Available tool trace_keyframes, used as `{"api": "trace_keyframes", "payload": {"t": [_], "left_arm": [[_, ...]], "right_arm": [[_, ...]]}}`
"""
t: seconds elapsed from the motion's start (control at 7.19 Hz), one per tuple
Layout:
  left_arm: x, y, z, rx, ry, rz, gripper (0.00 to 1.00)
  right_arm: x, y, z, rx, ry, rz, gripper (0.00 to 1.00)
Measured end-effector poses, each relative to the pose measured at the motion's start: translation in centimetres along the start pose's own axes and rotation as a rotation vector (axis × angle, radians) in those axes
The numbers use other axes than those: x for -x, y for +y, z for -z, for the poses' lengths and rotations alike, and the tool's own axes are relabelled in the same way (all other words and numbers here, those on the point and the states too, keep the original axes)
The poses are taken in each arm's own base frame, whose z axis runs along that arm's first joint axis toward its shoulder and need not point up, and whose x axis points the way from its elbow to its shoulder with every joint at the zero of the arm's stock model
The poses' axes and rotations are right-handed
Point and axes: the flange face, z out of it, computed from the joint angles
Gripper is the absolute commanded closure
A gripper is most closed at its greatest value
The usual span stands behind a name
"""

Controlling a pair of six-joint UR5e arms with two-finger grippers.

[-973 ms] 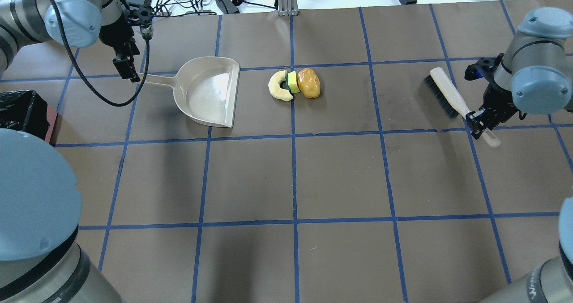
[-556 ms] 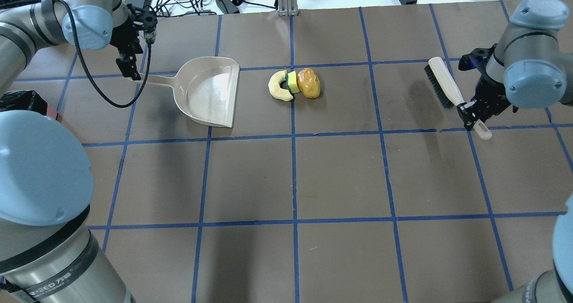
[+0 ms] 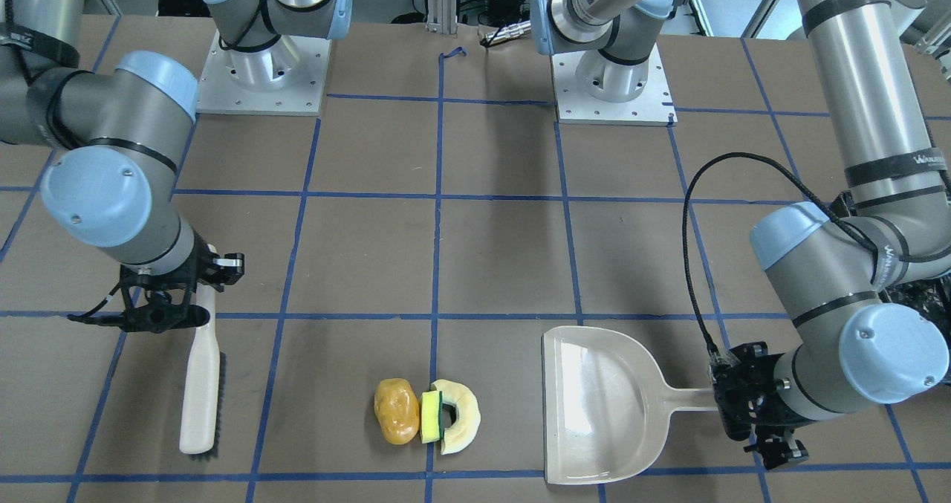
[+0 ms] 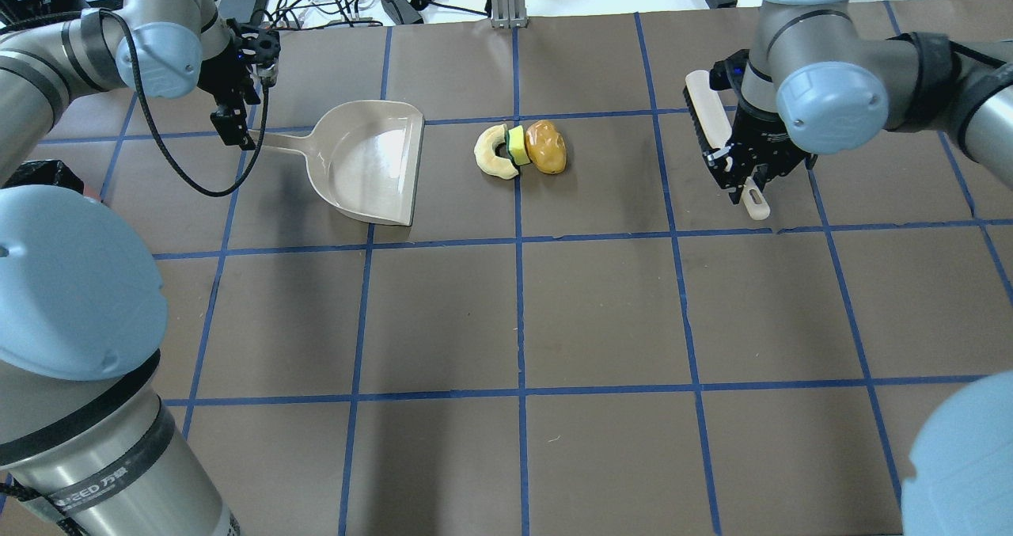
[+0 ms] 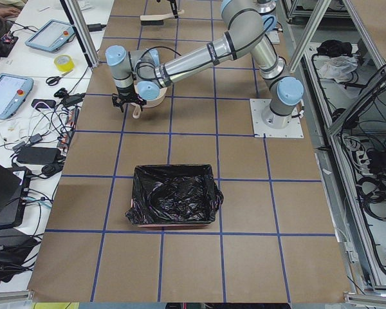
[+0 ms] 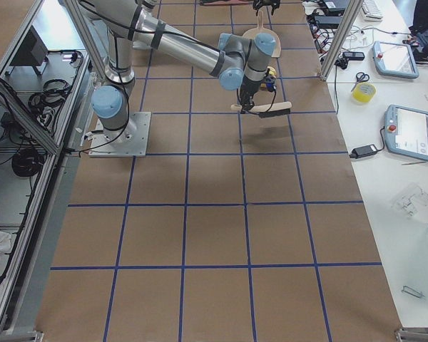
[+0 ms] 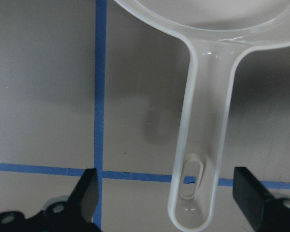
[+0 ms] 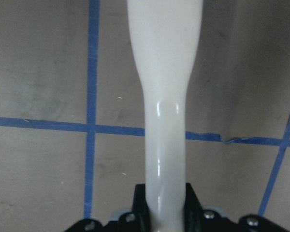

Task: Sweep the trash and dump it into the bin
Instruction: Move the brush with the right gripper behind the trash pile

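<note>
orange-brown and glossy, the potato-like lump is the right-hand piece of the trash in the overhead view; against it stands a small yellow sponge block with a green layer, and a pale yellow half-ring slice curls against the sponge's other side. the three lie touching in a short row on the brown table, across a blue tape line, in the same spot as a second ago

the bin, pink with a crinkly black bag as lining, stands well apart at the robot's left end of the table; inside it only crumpled bag shows

a beige dustpan lies flat just beside the row, its open lip facing the half-ring across a small gap, its bowl bare and shiny. it has not shifted. its handle points at the left gripper, whose jaws stand spread on either side of the handle's end without touching it, much where they were before

on the far side of the lump, the right gripper pinches the handle of a beige brush with dark bristles. since the earlier frames this arm has carried the brush across a tape line toward the trash; brush and lump are still apart
</note>
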Motion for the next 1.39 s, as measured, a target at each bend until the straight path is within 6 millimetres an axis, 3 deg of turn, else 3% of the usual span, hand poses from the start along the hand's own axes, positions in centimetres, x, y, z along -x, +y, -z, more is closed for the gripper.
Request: {"api": "trace_keyframes", "payload": {"t": [0.28, 0.42, 0.56, 0.83, 1.11, 1.39], "left_arm": [[-0.1, 0.0, -1.0, -0.030, 0.015, -0.008, 0.16], [-0.2, -0.6, -1.3, -0.032, 0.022, -0.018, 0.26], [-0.5, -1.0, -1.6, -0.034, 0.030, -0.028, 0.27], [-1.0, -1.2, -1.7, -0.032, 0.037, -0.051, 0.39], [-1.2, -1.3, -1.3, -0.033, 0.034, -0.059, 0.80], [-1.3, -1.3, -0.9, -0.034, 0.033, -0.059, 0.96]], "right_arm": [[6.2, -0.6, -0.2, 0.017, 0.022, -0.023, 0.96], [8.8, -1.2, -0.3, 0.027, 0.026, -0.037, 0.96], [11.5, -1.8, -0.7, 0.040, 0.031, -0.051, 0.96], [15.7, -3.0, -1.5, 0.049, 0.035, -0.074, 0.97], [18.7, -3.2, -2.1, 0.052, 0.026, -0.085, 0.97], [20.9, -3.1, -2.9, 0.066, 0.001, -0.101, 0.98]]}}
